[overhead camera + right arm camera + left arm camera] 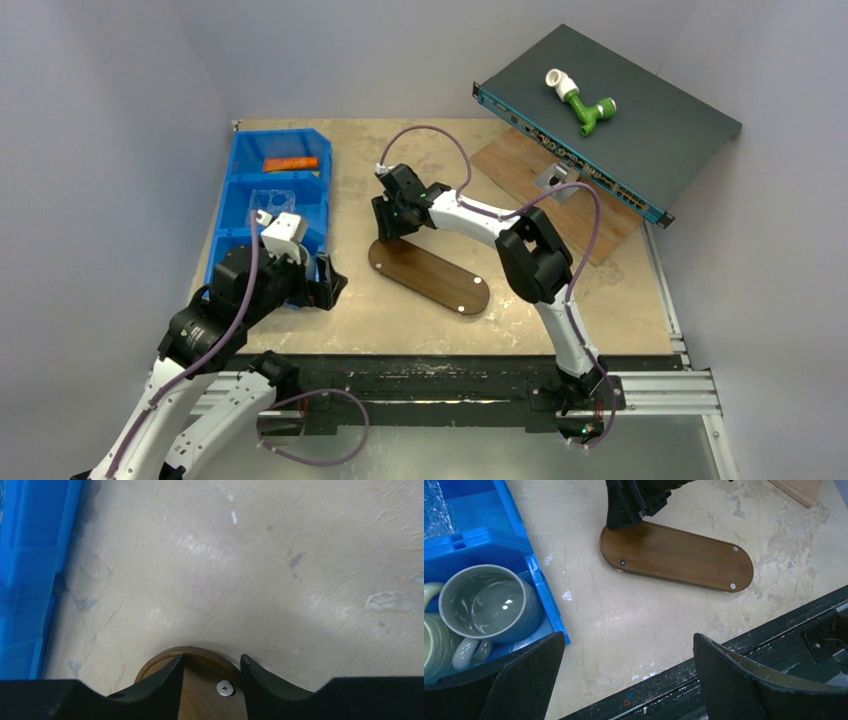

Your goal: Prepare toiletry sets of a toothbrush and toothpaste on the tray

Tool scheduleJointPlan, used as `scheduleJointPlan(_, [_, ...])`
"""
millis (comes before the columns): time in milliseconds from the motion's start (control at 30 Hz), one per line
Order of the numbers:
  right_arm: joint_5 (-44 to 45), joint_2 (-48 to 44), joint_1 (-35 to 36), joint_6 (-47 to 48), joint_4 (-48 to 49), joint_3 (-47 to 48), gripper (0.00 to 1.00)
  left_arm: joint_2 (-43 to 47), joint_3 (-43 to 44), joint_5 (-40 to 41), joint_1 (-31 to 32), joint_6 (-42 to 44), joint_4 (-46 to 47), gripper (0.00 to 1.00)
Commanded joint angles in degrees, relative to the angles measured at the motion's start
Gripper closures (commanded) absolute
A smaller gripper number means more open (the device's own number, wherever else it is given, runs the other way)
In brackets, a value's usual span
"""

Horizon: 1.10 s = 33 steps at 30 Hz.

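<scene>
Beige bench (400, 150) carries the dark brown oblong tray (440, 275), bare, its rounded end directly under the right end effector (210, 662), fingers parted and empty, its long axis trailing back toward that arm; the orange toothpaste (291, 163) lies up-left in the blue bin (265, 148), beside which hangs the left end effector (629, 645), spread wide, empty

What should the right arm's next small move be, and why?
Probably push the tray straighter with the right gripper: its open fingers sit at the tray's end holding nothing, the tray is bare, and an orange item lies in the blue bin.
</scene>
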State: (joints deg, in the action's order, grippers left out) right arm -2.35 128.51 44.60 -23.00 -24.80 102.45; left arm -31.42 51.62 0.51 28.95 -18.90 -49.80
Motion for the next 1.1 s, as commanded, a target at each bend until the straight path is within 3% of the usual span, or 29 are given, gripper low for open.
scheduleJointPlan(0, [-2.3,-4.6,1.7,4.6,-1.2,-3.9,0.53,0.5,-0.4,0.9,0.1,0.2,1.6,0.0])
scheduleJointPlan(467, [-5.5,-12.9,7.9,8.4,0.8,-15.6,0.52,1.0,-0.5,1.0,0.2,0.2,1.6,0.0])
scheduleJointPlan(1067, [-3.8,-20.5,12.7,9.5,-0.8,-23.6,0.52,1.0,-0.6,1.2,0.2,0.0,1.6,0.0])
